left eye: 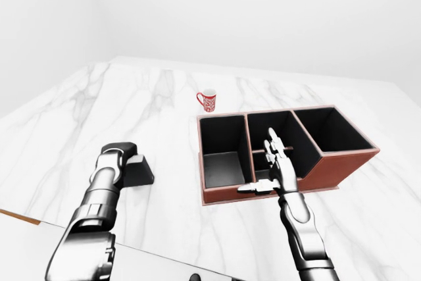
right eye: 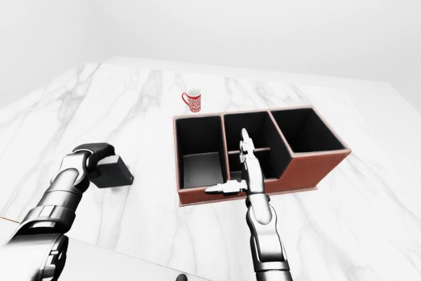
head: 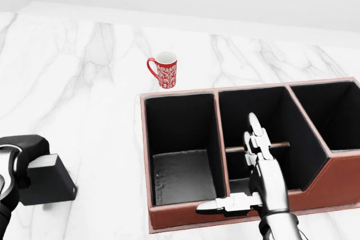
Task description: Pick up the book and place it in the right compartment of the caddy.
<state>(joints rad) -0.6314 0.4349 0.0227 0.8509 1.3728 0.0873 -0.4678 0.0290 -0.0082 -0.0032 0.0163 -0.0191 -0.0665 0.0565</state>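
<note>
Book [head: 48,181] sits on the marble counter [left eye: 158,106], low on the left of the head view, well apart from the caddy [head: 185,220]. It reads as a small dark rigid block, closed, so I expect it to be stiff, fairly light, and a bit slick on the cover. It won't flex or crush.

My left hand [head: 22,155] is on its left end, fingers curled down over the top edge. I can't tell if they actually clamp it or just rest there.

Best hold, in my judgement: pinch across the thin dimension, near the middle, so it doesn't swing.

Long axis runs roughly left-right in the head view, slightly skewed, standing on edge. It likely won't need tipping to drop into the right compartment [head: 332,113].

Right hand [head: 253,181] hangs over the caddy's near wall by the middle section, fingers spread, thumb out to the side, holding nothing. Mug [head: 163,70] stands beyond the caddy, out of the path.
</note>
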